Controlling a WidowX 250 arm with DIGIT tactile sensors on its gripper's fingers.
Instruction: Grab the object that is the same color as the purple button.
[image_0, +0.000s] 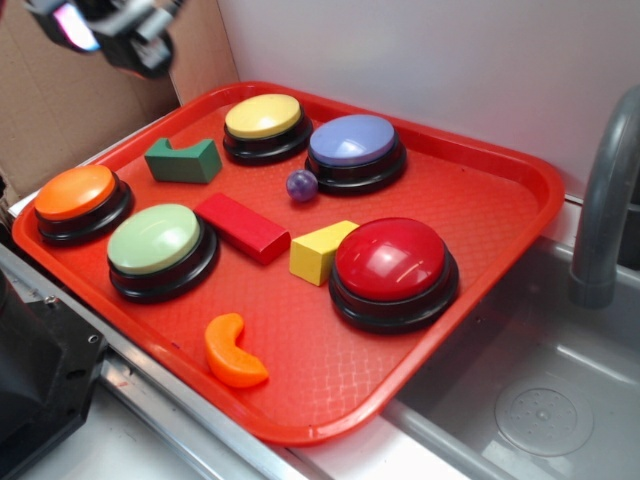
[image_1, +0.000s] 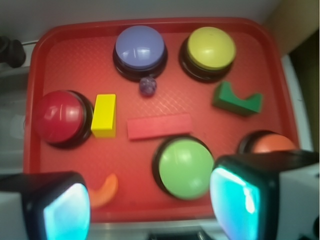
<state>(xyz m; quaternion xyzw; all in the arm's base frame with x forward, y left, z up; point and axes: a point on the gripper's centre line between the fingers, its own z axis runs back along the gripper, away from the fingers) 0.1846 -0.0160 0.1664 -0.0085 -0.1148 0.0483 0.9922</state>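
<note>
A small dark purple ball lies on the red tray, just in front of the lavender dome button. In the wrist view the ball sits right below that button near the tray's far side. My gripper hangs high above the tray's front left edge, far from the ball. In the wrist view the gripper is open and empty, with both fingers low in the frame over the tray's near edge.
The tray also holds a yellow button, an orange button, a green button, a red button, a green block, a red bar, a yellow block and an orange crescent. A sink with a grey faucet is on the right.
</note>
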